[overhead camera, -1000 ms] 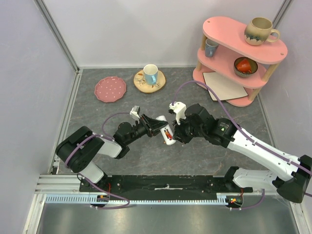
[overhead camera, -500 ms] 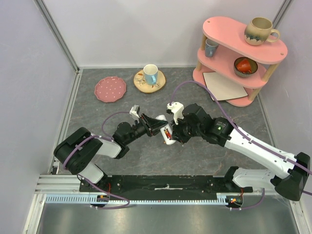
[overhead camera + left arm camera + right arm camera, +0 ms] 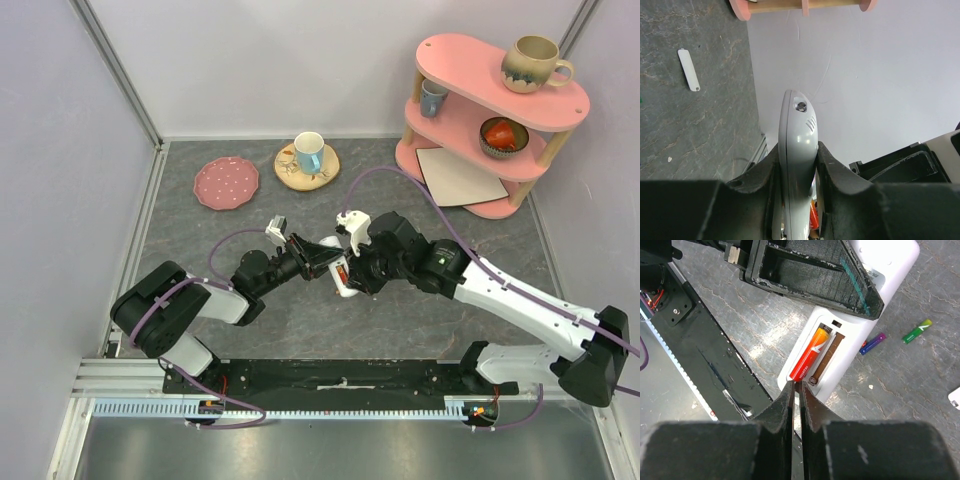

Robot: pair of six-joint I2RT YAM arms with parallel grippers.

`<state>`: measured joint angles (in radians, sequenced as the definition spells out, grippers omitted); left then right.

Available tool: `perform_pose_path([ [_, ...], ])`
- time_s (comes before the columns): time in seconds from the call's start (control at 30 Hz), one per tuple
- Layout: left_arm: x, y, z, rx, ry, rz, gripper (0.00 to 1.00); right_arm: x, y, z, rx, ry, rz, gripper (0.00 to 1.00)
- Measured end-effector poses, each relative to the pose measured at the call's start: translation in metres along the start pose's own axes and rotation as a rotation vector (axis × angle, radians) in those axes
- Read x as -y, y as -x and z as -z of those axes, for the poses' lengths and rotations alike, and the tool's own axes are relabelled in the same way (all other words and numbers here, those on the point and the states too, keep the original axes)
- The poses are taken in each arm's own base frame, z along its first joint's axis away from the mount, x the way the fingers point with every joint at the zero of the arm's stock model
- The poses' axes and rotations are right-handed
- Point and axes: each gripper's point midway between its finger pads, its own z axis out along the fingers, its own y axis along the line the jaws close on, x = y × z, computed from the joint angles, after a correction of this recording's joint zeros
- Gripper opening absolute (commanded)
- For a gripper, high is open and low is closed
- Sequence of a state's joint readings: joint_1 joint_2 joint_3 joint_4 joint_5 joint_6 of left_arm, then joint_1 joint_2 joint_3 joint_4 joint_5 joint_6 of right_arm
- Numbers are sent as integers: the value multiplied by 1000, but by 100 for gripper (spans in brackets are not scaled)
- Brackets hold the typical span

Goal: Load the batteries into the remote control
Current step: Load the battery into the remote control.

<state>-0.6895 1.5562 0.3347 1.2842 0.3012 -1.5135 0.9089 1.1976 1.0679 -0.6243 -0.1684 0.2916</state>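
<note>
The white remote control (image 3: 346,282) is held on edge in the middle of the table, my left gripper (image 3: 322,258) shut on its sides (image 3: 799,150). Its rear recess faces the right wrist camera, with one orange-red battery (image 3: 809,355) lying in it beside a bare brown slot (image 3: 830,357). My right gripper (image 3: 798,385) is shut to a thin slit with nothing between the fingers. Its tips rest against the near end of that battery. A blue-purple battery (image 3: 873,343) and a green one (image 3: 916,331) lie loose on the table beyond the remote.
A small white cover strip (image 3: 688,69) lies flat on the grey table. At the back stand a pink dotted plate (image 3: 226,183), a cup on a saucer (image 3: 308,155) and a pink three-tier shelf (image 3: 490,110) with mugs and a bowl.
My right arm has shifted left toward the remote and its jaws have narrowed. The left gripper and the remote have stayed where they were.
</note>
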Motion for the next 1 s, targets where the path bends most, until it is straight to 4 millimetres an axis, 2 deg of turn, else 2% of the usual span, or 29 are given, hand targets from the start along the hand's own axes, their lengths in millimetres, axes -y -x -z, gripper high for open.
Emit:
perform_pose_path([
  [0.73,-1,0,2,-12,4,-28,2,-5,3,-8,-20,24,2,13],
  [1.0,3,-1,2,-14,-6,-36,2,-10,4,-6,-24,46,6,17],
])
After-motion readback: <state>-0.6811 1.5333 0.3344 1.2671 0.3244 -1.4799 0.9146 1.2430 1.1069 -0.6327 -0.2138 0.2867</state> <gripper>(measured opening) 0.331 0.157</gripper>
